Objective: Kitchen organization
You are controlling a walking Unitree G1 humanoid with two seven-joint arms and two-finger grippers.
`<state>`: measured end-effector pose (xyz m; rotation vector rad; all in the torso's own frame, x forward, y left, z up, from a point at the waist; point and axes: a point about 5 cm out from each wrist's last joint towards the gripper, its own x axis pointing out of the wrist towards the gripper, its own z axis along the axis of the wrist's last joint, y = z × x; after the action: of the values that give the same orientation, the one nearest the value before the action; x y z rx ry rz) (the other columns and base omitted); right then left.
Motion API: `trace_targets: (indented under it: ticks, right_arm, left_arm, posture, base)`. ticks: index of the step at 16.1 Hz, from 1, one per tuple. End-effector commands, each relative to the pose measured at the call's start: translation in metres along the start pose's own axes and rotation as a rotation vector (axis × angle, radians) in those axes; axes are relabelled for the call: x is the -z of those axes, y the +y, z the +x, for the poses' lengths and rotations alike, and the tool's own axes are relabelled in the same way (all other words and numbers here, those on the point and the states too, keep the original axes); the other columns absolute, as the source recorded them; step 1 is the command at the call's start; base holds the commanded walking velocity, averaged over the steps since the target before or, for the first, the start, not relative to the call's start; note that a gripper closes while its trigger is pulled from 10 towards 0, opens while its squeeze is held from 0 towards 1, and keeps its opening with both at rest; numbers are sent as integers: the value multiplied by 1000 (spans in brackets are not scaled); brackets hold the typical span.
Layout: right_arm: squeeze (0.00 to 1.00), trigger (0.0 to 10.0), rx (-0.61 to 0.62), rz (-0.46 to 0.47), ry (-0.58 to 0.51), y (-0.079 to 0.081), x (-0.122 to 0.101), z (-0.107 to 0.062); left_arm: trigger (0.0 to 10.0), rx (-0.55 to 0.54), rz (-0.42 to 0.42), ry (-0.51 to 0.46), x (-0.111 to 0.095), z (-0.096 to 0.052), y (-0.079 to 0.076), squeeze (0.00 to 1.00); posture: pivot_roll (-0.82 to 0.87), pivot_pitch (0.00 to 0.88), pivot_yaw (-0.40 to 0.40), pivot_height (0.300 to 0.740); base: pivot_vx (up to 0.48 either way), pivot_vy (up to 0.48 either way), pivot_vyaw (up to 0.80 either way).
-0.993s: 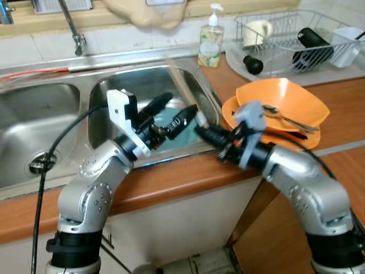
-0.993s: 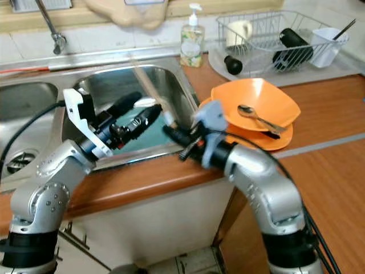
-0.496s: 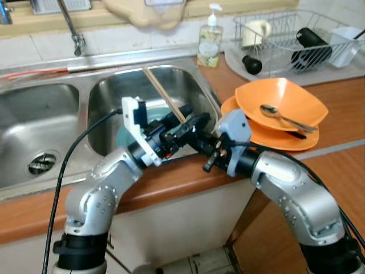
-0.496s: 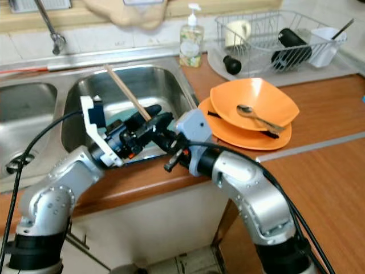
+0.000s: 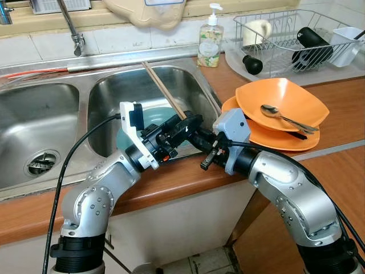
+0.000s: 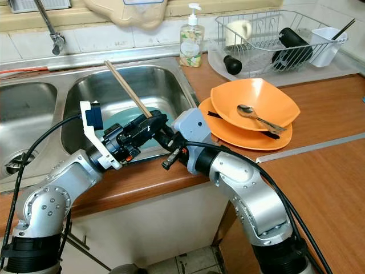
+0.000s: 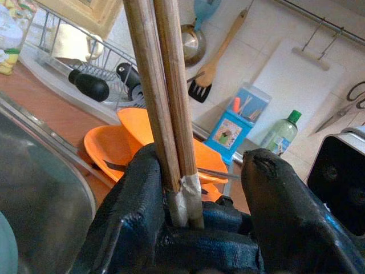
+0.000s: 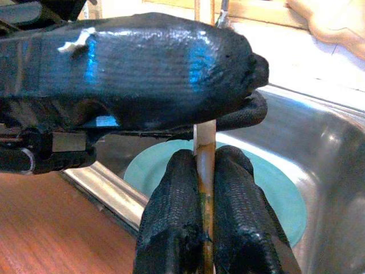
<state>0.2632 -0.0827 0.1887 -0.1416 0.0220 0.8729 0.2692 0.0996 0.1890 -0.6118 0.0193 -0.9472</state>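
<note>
A pair of wooden chopsticks point(image 5: 162, 91) slants up over the right sink basin point(image 5: 114, 85), with its taped lower end at the basin's front edge. My right gripper point(image 5: 197, 137) is shut on that lower end; its fingers point(image 8: 179, 217) pinch the chopsticks point(image 8: 205, 165). My left gripper point(image 5: 185, 127) meets it from the left and is open. The chopsticks point(image 7: 165, 114) stand between its fingers point(image 7: 279, 211), resting against one and apart from the other. A teal plate point(image 6: 122, 120) lies in the basin beneath both grippers.
An orange bowl with a spoon point(image 5: 285, 117) sits stacked on an orange plate point(image 5: 274, 137) on the wooden counter at the right. Behind them is a dish rack point(image 5: 285, 34) with cups and a soap bottle point(image 5: 210, 40). The faucet point(image 5: 71, 25) and left basin point(image 5: 34, 120) are at the left.
Both grippers have come together at the basin's front edge. The chopsticks have swung so their top leans back left, and the left fingers now stand around them.
</note>
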Motion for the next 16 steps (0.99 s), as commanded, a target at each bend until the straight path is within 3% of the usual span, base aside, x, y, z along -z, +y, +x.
trace_targets:
  ticks: [1,7,8,10,11,16]
  right_arm:
    - [0,0,44,-8,-3,-7,-2,0]
    - [0,0,61,-19,5,-7,-2,-1]
    - [0,549,62,-20,6,-7,-2,-2]
    - [0,4039,64,-25,11,-7,-2,-1]
    - [0,10000,68,-30,16,-8,-2,-1]
    - [0,10000,87,-45,30,-11,-1,-1]
  left_arm:
    - [0,15,-17,10,2,1,-3,0]
    - [0,-5,-25,32,5,3,0,0]
    - [0,-8,-24,32,5,3,0,0]
    - [0,-15,-17,43,5,4,1,0]
    - [0,-19,-17,43,5,3,2,0]
    - [0,-49,-8,35,4,3,5,0]
  posture:
    - [-42,0,66,740]
    - [-50,0,83,740]
    - [-48,0,84,740]
    - [-49,0,85,740]
    - [-49,0,83,740]
    - [-44,0,80,740]
  base:
    - [0,0,0]
    - [0,0,0]
    - [0,0,0]
    - [0,0,0]
    - [0,0,0]
    - [0,0,0]
